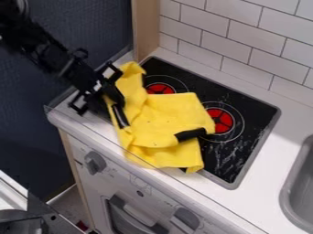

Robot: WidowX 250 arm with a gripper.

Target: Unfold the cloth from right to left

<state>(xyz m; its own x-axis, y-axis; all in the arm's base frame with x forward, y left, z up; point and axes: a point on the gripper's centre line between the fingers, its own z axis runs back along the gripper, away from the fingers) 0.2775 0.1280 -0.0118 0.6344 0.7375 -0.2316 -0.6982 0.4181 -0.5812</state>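
The black gripper (110, 95) hangs over the left end of the stovetop, against the left side of the yellow cloth (168, 116). Whether it holds any of the cloth is unclear. Rumpled and partly folded over itself, the cloth lies across the left and front of the black stovetop (247, 112), its lower edge reaching the counter's front. A short black piece (191, 134) shows at the cloth's right side, and another dark piece (120, 116) lies near its left edge, just below the gripper.
Two red burners, left (160, 89) and right (220, 120), show behind and right of the cloth. A grey sink (299, 183) is at the right edge. White tiles (245, 50) rise behind, with a wooden post (145, 29) at the back left. Knobs (94, 162) line the front panel.
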